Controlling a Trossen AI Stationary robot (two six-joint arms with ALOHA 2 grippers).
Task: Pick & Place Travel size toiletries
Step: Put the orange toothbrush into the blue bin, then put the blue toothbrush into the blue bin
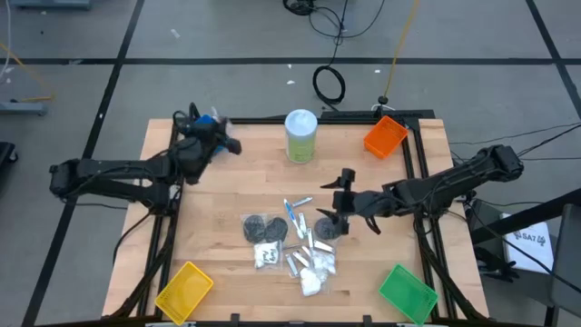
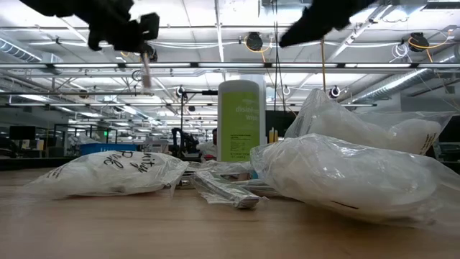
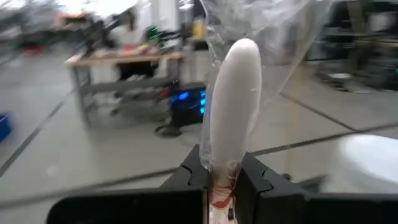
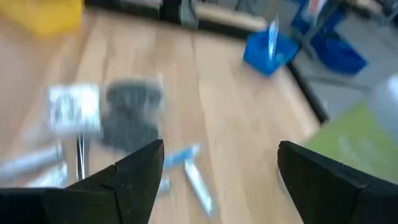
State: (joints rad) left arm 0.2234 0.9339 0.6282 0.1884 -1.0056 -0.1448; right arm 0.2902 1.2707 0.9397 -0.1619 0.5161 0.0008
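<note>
Blur hides the fine detail of the toiletry pile [image 1: 292, 242] at the table's centre, where three dark discs [image 1: 263, 227], several silver tubes and white packets lie, their exact number unclear. Left gripper [image 1: 221, 136], at ten o'clock over the blue bin [image 1: 205, 120], is clenched on a wrapped white stick [image 3: 231, 106]. Right gripper [image 1: 343, 202], just at three o'clock of the pile, is released, holding nothing.

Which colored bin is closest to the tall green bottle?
The orange bin, at the table's far edge just right of the bottle. The yellow bin and green bin sit at the near corners.
</note>
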